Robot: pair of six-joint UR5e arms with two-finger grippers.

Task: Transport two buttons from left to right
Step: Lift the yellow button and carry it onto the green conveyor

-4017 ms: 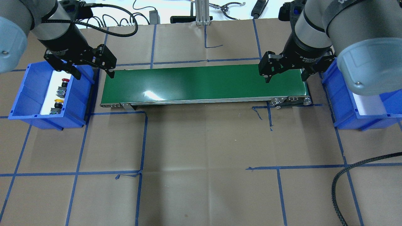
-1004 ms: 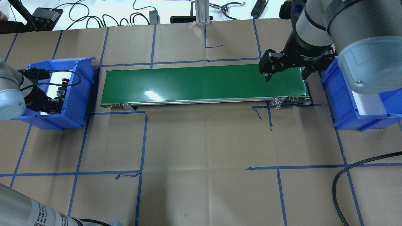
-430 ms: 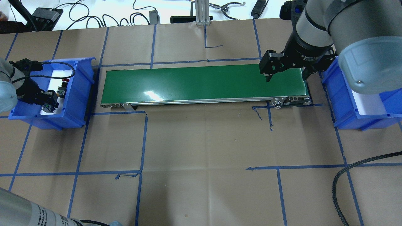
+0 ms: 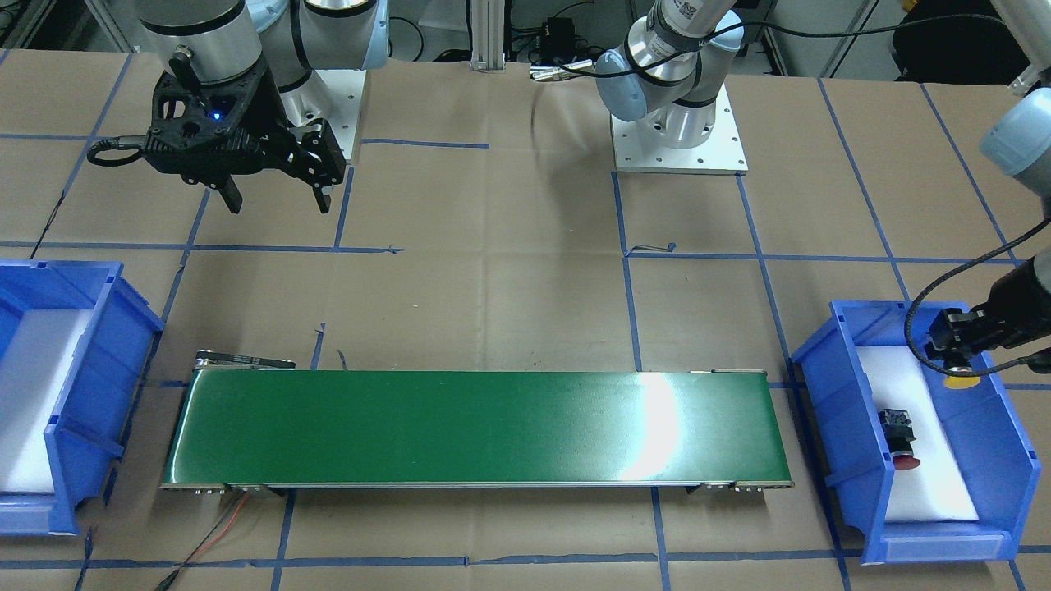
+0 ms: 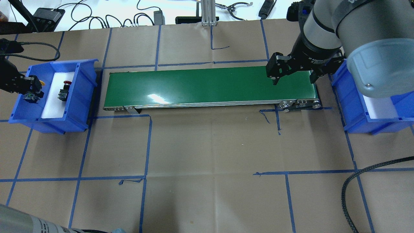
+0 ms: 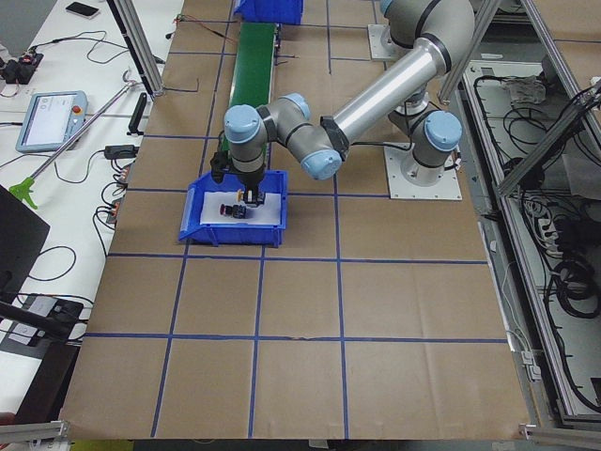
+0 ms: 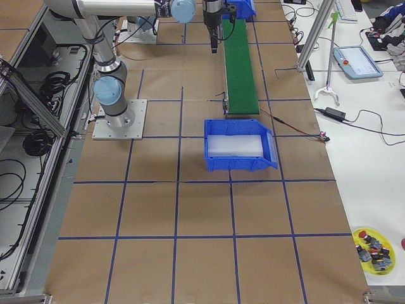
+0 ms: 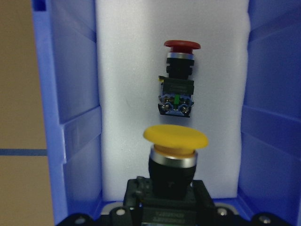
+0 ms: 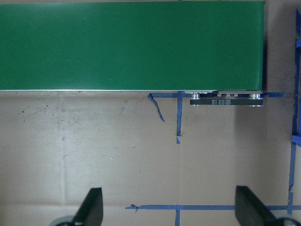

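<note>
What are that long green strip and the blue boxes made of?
Green belt: likely smooth rubber or PVC; it throws a shiny glare patch. Blue bins: probably moulded plastic, with ribbed, faintly glossy walls. Their white lining looks like matte foam.

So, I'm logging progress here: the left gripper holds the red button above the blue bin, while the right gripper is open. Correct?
Not quite: the left gripper holds the yellow button, as the left wrist view shows. The red button lies on the white foam in the blue bin below it. The right gripper is indeed open.
</note>
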